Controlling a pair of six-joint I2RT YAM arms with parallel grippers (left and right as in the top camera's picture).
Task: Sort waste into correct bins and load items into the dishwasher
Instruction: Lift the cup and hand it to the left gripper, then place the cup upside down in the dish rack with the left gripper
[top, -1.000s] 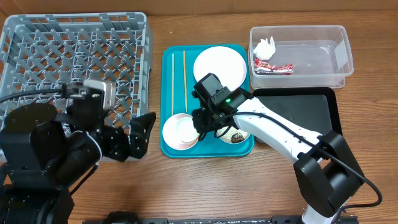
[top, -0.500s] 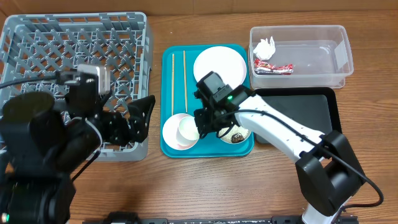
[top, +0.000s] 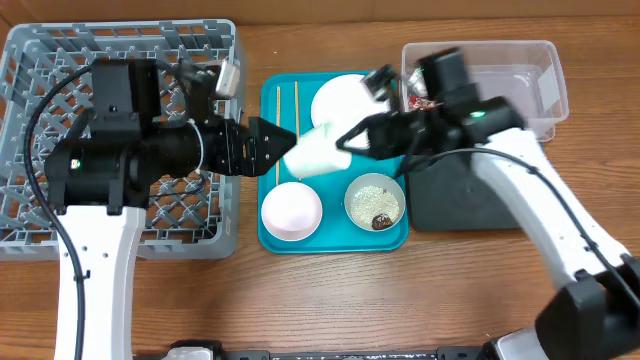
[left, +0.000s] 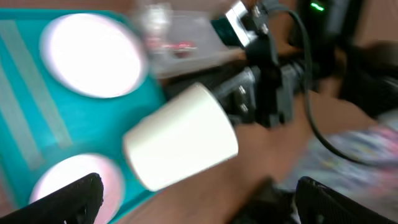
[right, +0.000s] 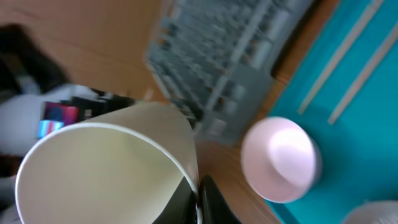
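Observation:
My right gripper (top: 345, 140) is shut on the rim of a small white cup (top: 313, 153), held sideways in the air above the teal tray (top: 270, 100). In the right wrist view the cup (right: 106, 168) fills the lower left, its wall pinched in the right gripper (right: 198, 190). My left gripper (top: 268, 140) reaches over the grey dish rack (top: 60, 60) and stands open just left of the cup (left: 180, 146); its fingers (left: 68, 199) are spread wide. On the tray lie a plate (top: 350, 95), two chopsticks (top: 279, 115), an upright bowl (top: 291, 210) and a bowl of rice with a brown lump (top: 375, 203).
The clear tub (top: 520, 85) stands at the back right, its left end hidden by my right arm; a red wrapper (left: 180, 46) shows blurred inside it. The black tray (top: 490, 190) lies in front of the tub. Both arms meet over the teal tray.
My right gripper has lifted the cup off the tray and swung up and right, uncovering the rice bowl. The left arm has swung up over the rack towards the cup.

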